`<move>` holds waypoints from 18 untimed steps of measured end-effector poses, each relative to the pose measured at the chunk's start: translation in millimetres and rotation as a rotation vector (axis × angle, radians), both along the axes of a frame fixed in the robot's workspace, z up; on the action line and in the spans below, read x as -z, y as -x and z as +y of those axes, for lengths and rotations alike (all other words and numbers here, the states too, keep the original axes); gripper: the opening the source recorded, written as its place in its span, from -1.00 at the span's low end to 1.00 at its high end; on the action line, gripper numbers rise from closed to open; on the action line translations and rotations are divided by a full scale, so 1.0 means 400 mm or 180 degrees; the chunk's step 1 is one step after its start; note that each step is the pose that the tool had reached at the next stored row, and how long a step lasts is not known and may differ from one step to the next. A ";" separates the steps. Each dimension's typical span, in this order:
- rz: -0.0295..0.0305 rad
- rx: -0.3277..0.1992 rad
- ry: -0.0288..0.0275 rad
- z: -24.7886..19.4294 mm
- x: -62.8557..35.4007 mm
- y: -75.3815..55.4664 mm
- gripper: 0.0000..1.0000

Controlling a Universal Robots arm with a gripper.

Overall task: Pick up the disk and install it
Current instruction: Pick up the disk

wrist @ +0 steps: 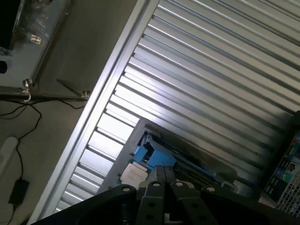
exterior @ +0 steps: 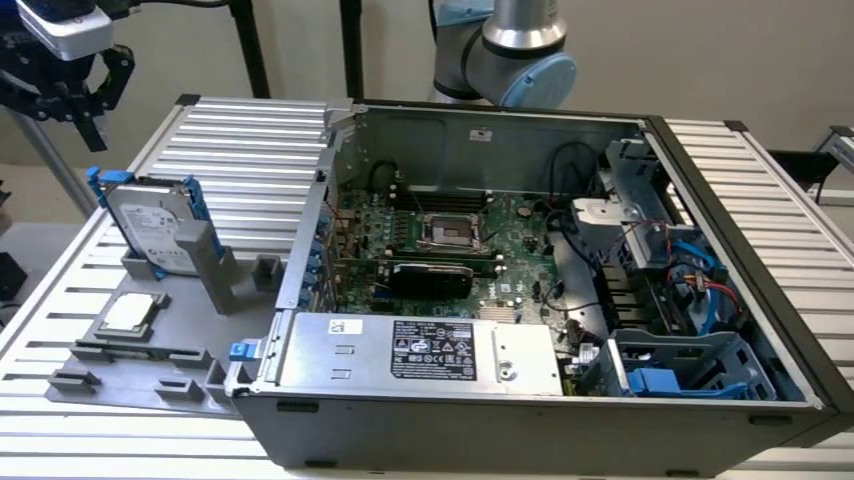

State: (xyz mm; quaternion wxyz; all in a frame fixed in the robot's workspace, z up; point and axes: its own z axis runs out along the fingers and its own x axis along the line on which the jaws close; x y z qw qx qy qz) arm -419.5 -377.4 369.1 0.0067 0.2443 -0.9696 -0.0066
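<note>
- Gripper (exterior: pixel 91 125) (wrist: pixel 164 169) clamped fully together, empty.
- Disk (exterior: pixel 144 222) (wrist: pixel 151 153) below fingertips, apart, upright in grey holder (exterior: pixel 187 338).
- Open computer case (exterior: pixel 467 125) well apart from gripper.

The disk (exterior: pixel 144 225) is silver-grey with a white printed label and a blue frame. The hand (exterior: pixel 83 112) is black. The arm (exterior: pixel 514 45) is silver metal with pale blue joint caps. The tabletop (exterior: pixel 254 130) is bright silver, ribbed in long parallel slats. The tray (exterior: pixel 200 365) is plain mid-grey, and the chip (exterior: pixel 130 312) on it is shiny silver. The case (exterior: pixel 534 430) is dark grey outside and bare grey metal inside. Its board (exterior: pixel 514 215) is green, with black slots. The supply (exterior: pixel 334 350) is silver with a black label printed in white. The cage (exterior: pixel 694 360) is grey with blue latches. The cables (exterior: pixel 714 290) are blue, red and black.
</note>
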 end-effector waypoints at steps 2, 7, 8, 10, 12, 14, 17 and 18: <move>0.0000 -0.0116 0.0000 0.000 0.000 0.000 -0.79; 0.0000 -0.0408 0.0000 0.000 0.001 0.000 -0.79; 0.0000 -0.0465 0.0000 0.000 0.001 0.000 -0.79; 0.0000 -0.0579 0.0000 0.000 0.001 0.000 -0.79; 0.0000 -0.0694 0.0000 0.000 0.002 0.000 -0.79; 0.0000 -0.0812 0.0000 0.000 0.002 0.000 -0.79; 0.0000 -0.0985 0.0000 0.000 0.002 0.000 -0.79; 0.0000 -0.1044 0.0000 0.000 0.003 0.000 -0.79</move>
